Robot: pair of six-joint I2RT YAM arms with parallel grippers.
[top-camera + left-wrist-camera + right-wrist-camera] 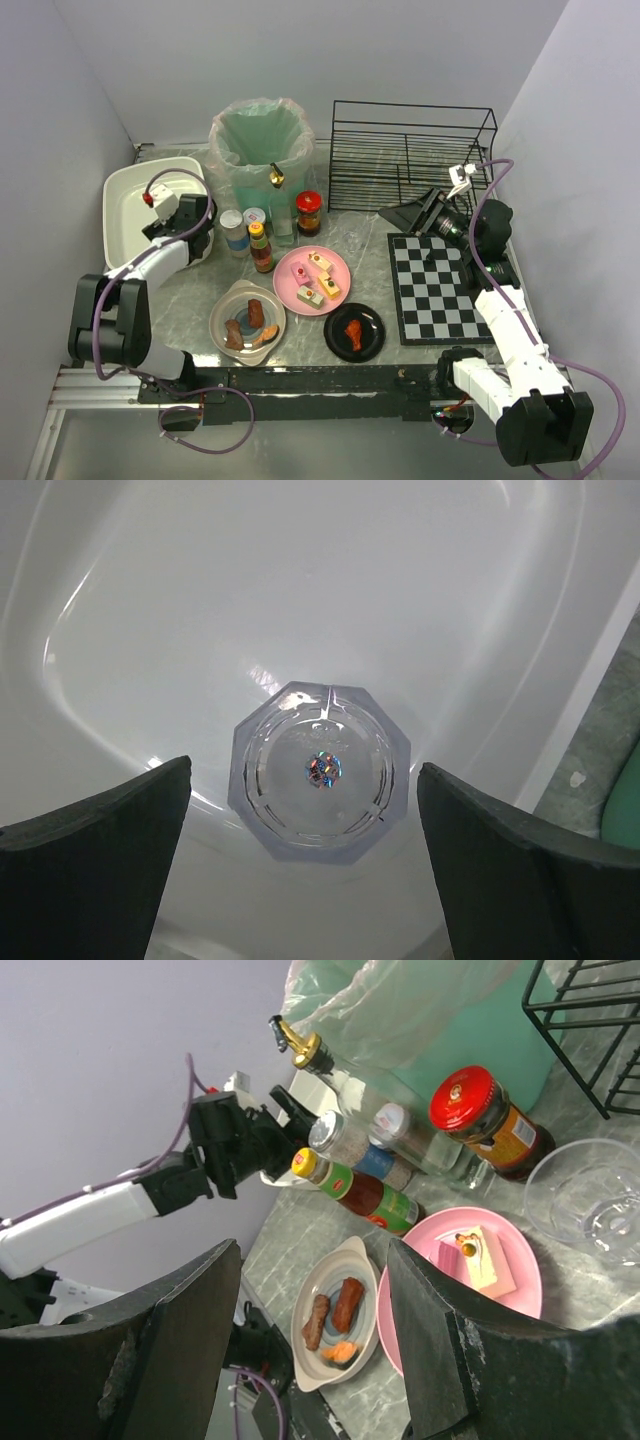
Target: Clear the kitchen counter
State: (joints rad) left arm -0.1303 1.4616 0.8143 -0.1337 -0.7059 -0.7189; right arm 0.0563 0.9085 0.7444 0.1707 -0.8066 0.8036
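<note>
Left jaws wide open over the tub, right ones holding nothing

The left gripper (303, 780) hangs over the white tub (125, 200) at the far left. Its jaws are spread wide, with a clear glass (320, 770) on the tub floor between them, not touched by either. The right gripper (315, 1250) is above the checkered mat (435, 285) on the right, jaws partway apart and empty. The grey marble tabletop (372, 280) runs under everything.
</note>
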